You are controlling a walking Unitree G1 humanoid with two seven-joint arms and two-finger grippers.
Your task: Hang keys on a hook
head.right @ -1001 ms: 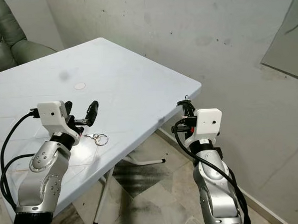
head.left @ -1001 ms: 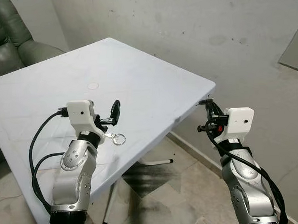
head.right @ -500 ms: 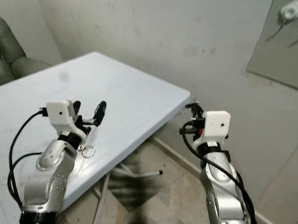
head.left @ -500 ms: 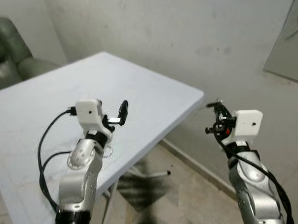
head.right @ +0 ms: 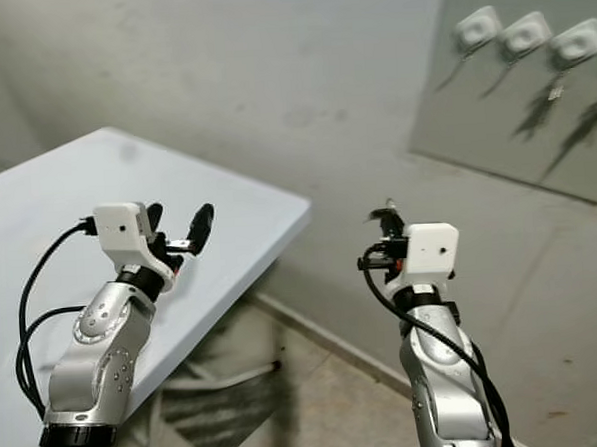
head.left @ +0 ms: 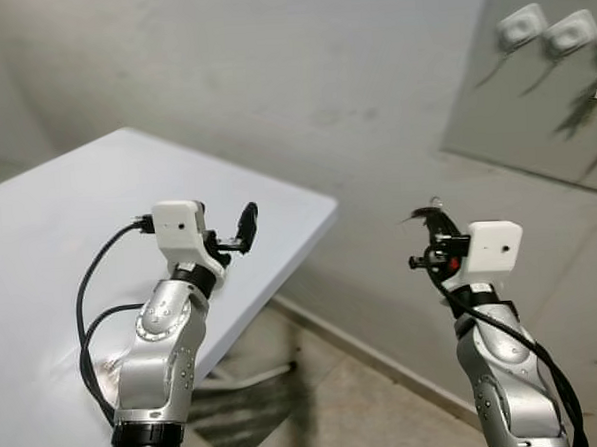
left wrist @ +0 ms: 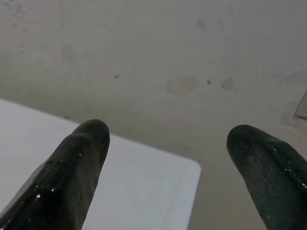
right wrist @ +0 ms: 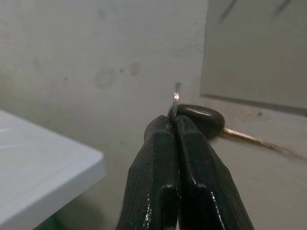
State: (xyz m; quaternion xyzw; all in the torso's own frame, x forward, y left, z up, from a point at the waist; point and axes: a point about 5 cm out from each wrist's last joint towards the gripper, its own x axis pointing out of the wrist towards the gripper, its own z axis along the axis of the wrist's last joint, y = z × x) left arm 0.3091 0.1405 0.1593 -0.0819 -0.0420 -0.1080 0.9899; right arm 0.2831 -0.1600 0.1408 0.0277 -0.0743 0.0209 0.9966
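Observation:
My right gripper point(head.left: 428, 218) is raised in front of the wall, shut on a thin metal key ring point(right wrist: 175, 99). A dark fob point(right wrist: 202, 117) and a brown cord hang behind its fingers point(right wrist: 163, 163). Three white hooks point(head.right: 479, 26) point(head.right: 526, 33) point(head.right: 579, 41) sit in a row on a grey panel point(head.left: 532, 101) high up on the right, above and beyond that gripper. My left gripper point(head.left: 234, 233) is held up over the white table point(head.left: 67, 206), open, with nothing between its fingers point(left wrist: 79, 167).
The table's far corner point(head.left: 328, 204) points at the bare wall. Its metal leg point(head.left: 256, 376) stands on the tiled floor point(head.left: 368, 410) between my two arms. Dark streaks run down the panel below the hooks.
The camera has swung right and upward: the armchair has left the picture and the panel with the hooks has come in. Both arms keep their pose; the right gripper stays shut.

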